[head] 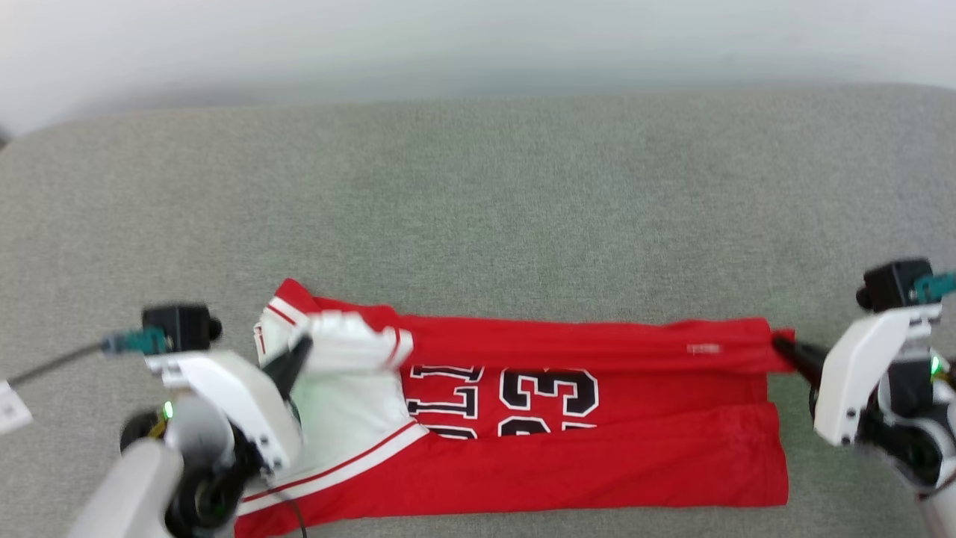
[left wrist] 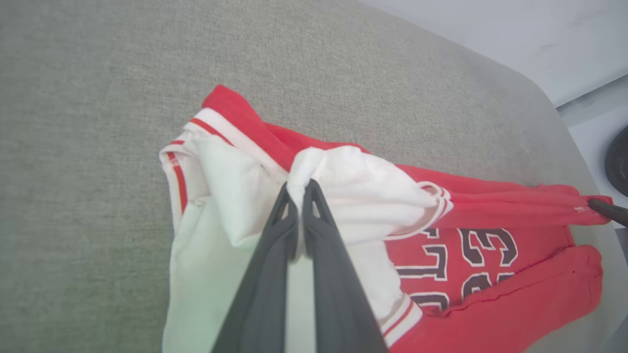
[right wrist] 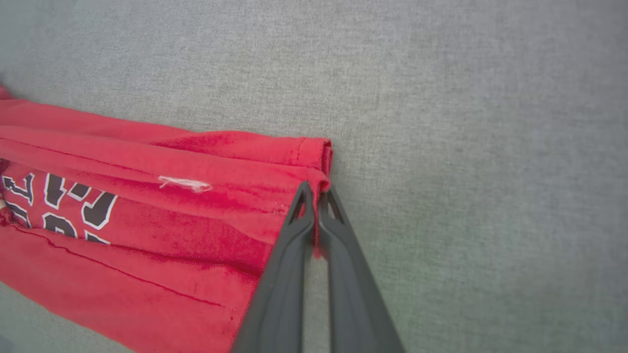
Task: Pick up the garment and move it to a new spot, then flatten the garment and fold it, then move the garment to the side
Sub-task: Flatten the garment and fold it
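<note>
The garment is a red jersey with white sleeves and black "23" lettering. It lies stretched sideways on the grey surface with its long sides folded inward. My left gripper is shut on a bunched white sleeve at the garment's left end; in the left wrist view the left gripper pinches that white fabric. My right gripper is shut on the far right corner of the red hem, and in the right wrist view the right gripper clamps the garment at that corner.
The grey fabric surface stretches wide behind the garment, ending at a pale wall. A white tag or paper lies at the left edge. In the left wrist view a pale floor and a dark round object show past the surface's rounded edge.
</note>
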Robot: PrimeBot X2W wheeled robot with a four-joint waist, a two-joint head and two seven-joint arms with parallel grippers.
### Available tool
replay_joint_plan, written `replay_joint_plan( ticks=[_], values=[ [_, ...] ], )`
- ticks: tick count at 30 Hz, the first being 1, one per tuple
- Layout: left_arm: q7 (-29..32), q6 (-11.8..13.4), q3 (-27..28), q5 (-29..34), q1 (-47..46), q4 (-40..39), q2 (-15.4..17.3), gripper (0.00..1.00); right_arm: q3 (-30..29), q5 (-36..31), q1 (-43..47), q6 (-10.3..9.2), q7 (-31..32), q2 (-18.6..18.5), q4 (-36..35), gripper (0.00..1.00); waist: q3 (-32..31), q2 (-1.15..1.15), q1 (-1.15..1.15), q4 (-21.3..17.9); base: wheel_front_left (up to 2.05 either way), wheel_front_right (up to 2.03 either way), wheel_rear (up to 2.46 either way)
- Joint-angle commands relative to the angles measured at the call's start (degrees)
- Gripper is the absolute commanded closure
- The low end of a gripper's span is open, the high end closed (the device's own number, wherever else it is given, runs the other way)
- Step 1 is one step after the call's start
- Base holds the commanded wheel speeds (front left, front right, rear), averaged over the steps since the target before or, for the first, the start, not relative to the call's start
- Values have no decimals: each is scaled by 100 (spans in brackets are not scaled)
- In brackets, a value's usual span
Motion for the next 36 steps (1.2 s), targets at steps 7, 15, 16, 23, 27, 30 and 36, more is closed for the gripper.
replay_joint_plan(
  ticks=[7,15,16,23,27,30,36],
  values=[
    [-194,187,43,-227,1083,-149,-92,100,-311,-62,888,-7,-196,163,41,100,-382,0,1,38,0,0,0],
    [-126,208,-211,-249,1604,37,-213,0,-361,-166,1393,-7,-560,349,181,0,-546,0,1,-54,0,0,0],
    [-175,207,-236,-212,1583,72,-244,0,-336,-173,1428,-6,-642,371,182,0,-556,0,1,-60,0,0,0],
    [-815,192,-278,126,1485,42,-399,0,-327,-236,1626,-5,-1142,337,-229,0,-812,0,1,-134,0,0,0],
    [-1319,301,-237,422,1493,-106,-422,0,-536,-262,1828,-4,-1077,252,-642,0,-1036,0,1,-158,0,0,0],
    [-1732,354,-173,613,1453,-295,-483,0,-866,-279,1926,-4,-849,194,-880,0,-1152,0,1,-142,0,0,0],
    [-2603,552,-96,1114,1349,-611,-569,0,-1485,-305,2011,-4,120,249,-1125,0,-1192,0,1,-35,0,0,0]
  ],
)
